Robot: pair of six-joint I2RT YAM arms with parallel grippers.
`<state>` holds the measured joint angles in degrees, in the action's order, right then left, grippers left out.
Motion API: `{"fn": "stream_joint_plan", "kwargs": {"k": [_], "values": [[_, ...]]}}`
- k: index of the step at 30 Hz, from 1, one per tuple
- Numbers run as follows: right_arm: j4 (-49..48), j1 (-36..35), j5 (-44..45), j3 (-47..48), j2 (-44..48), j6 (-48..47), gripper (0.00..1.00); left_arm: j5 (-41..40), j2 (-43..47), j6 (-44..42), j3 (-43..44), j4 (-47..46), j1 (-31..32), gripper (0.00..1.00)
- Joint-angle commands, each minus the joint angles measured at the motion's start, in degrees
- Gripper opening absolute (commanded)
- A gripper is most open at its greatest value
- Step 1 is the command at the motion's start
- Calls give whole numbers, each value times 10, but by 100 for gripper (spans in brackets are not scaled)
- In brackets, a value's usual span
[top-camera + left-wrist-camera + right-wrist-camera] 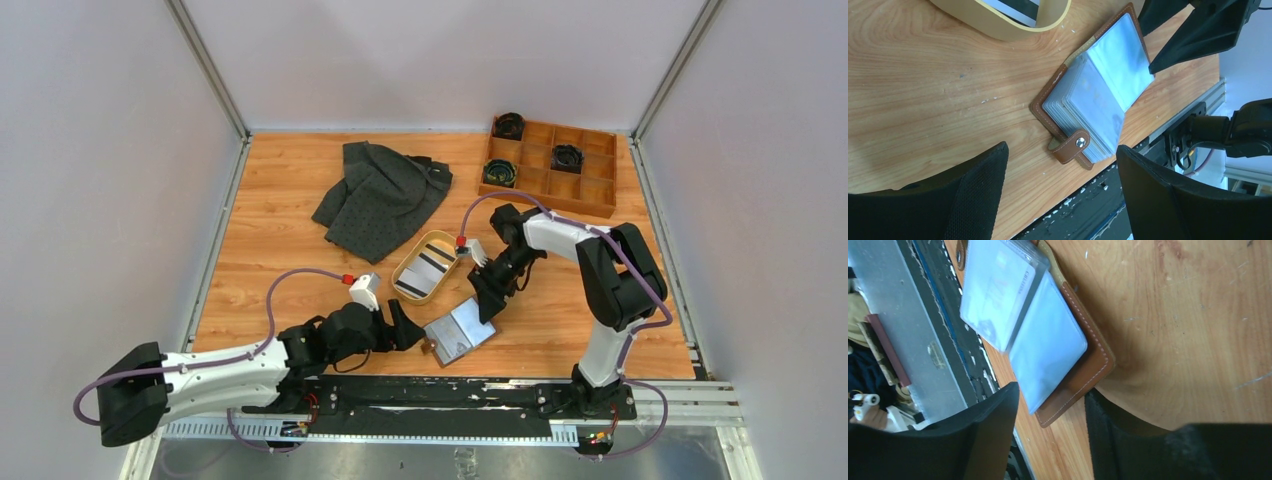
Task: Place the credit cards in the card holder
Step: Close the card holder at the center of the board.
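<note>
While the left claw and right claw gape, the brown card holder lies unfolded — clear sleeves fanned.

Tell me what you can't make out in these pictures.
- Credit cards in the tan tray: count unclear, because they are too small in the top view and cut off by the left wrist view's top edge.
- Card holder sleeves: which ones hold cards is lost to glare and blur in both wrist views.
- Right gripper: contact with the holder is hidden by its own fingers in the right wrist view.
</note>
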<state>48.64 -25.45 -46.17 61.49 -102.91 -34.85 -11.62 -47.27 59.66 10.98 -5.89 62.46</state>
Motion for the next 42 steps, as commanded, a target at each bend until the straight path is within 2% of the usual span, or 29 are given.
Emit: {"fn": "stream_joint_plan", "kwargs": {"k": [1, 5, 6, 11, 14, 16, 20, 22, 27, 29, 36, 40, 42], "values": [[18, -5, -33, 15, -16, 8, 48, -7, -15, -1, -6, -36, 6, 82], [18, -5, -21, 23, -23, 14, 21, 5, -42, -46, 21, -36, 17, 76], [18, -6, -17, 23, -22, 15, 18, 7, -50, -66, 34, -36, 22, 74], [18, -6, -12, 23, -18, 16, 10, 8, -114, -148, 76, -34, 46, 72], [18, -6, -10, 26, -19, 16, 6, -10, -154, -165, 105, -31, 69, 72], [20, -6, -10, 26, -17, 14, 4, -34, -185, -160, 134, 2, 78, 72], [22, -5, -9, 27, -15, 8, 3, -98, -246, -149, 217, 152, 92, 72], [25, -5, -9, 29, -15, 7, 3, -109, -266, -151, 243, 188, 96, 72], [29, -4, -10, 31, -15, 3, 3, -98, -303, -160, 269, 197, 100, 65], [29, -3, -10, 31, -16, 3, 3, -87, -320, -164, 276, 197, 100, 58], [32, -2, -11, 32, -17, 0, 2, -74, -346, -168, 287, 197, 102, 54], [35, -2, -13, 33, -16, -2, 2, -59, -361, -176, 293, 193, 102, 44], [36, -2, -12, 33, -15, -3, 2, -49, -365, -177, 295, 190, 102, 43]]}}
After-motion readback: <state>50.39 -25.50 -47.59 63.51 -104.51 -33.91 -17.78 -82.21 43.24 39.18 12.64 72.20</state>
